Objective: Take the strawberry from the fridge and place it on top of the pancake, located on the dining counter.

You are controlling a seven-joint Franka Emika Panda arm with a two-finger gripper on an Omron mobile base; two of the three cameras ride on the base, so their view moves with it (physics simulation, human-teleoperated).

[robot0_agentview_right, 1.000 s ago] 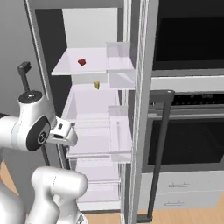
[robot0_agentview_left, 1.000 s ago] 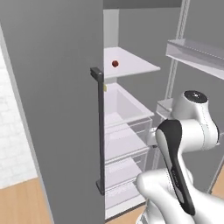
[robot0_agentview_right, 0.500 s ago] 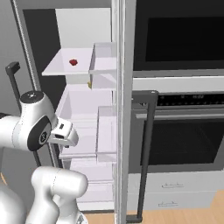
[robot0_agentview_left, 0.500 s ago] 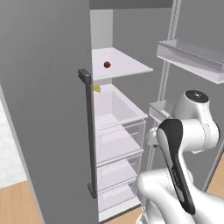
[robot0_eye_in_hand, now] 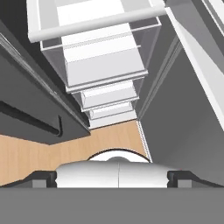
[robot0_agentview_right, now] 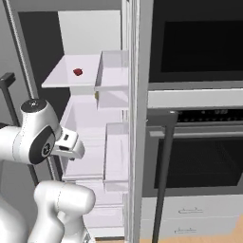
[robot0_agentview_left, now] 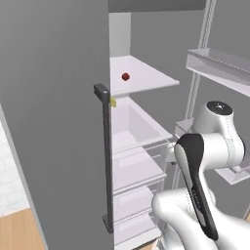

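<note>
A tiny dark red strawberry (robot0_agentview_left: 125,76) sits alone on the white upper shelf (robot0_agentview_left: 146,78) inside the open fridge (robot0_agentview_left: 53,122). It is roundish, with no long axis to line up on. In the right base view the same strawberry (robot0_agentview_right: 78,72) rests toward the left part of that shelf (robot0_agentview_right: 61,78), with a clear door bin (robot0_agentview_right: 111,71) just beside it at 3 o'clock and a small yellow piece (robot0_agentview_right: 96,95) below it at about 5 o'clock.

From the fruit outward, the robot's single arm is folded low. In the left base view its wrist and elbow sit at roughly 5 o'clock from the strawberry, well below the shelf and level with the white drawers (robot0_agentview_left: 132,166).

The gripper (robot0_eye_in_hand: 112,181) shows in the hand view as two dark tips at the bottom corners, spread fully wide and holding nothing. That camera looks down along the drawers toward the wooden floor (robot0_eye_in_hand: 65,148), away from the fruit.

Judging from this, the coming move calls for raising and turning the gripper up toward 11 o'clock in the left base view to reach the shelf.
</note>
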